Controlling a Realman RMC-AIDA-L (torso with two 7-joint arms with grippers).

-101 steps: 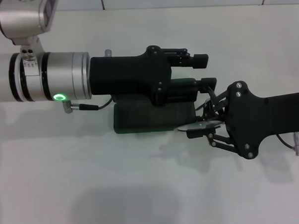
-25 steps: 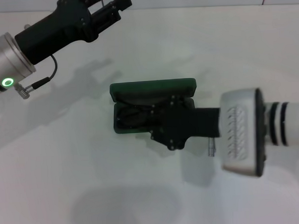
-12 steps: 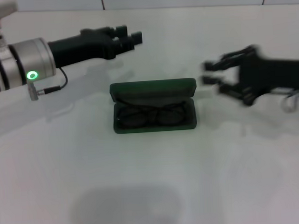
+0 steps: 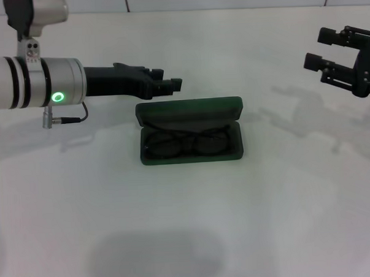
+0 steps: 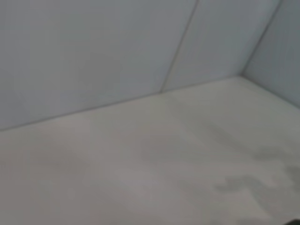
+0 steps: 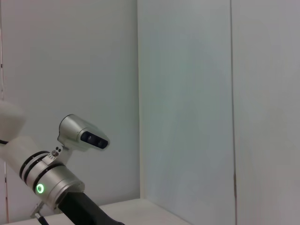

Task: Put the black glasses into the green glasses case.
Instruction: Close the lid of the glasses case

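The green glasses case [image 4: 190, 110] lies open in the middle of the white table, its lid standing up at the far side. The black glasses [image 4: 186, 143] lie inside its lower half. My left gripper [image 4: 168, 81] hovers just behind the case's left end, above the lid and not touching it. My right gripper [image 4: 320, 48] is open and empty, held high at the far right, well away from the case. The right wrist view shows only my left arm [image 6: 51, 180] against a wall. The left wrist view shows only bare table and wall.
The white table [image 4: 189, 224] spreads all around the case. A tiled wall runs along its far edge [image 4: 228, 1]. The left arm's silver forearm [image 4: 41, 80] reaches in from the left edge, with a small cable below it.
The right gripper has left the case and drawn back to the far right, with the glasses left inside. The left gripper has come down toward the lid's left end.
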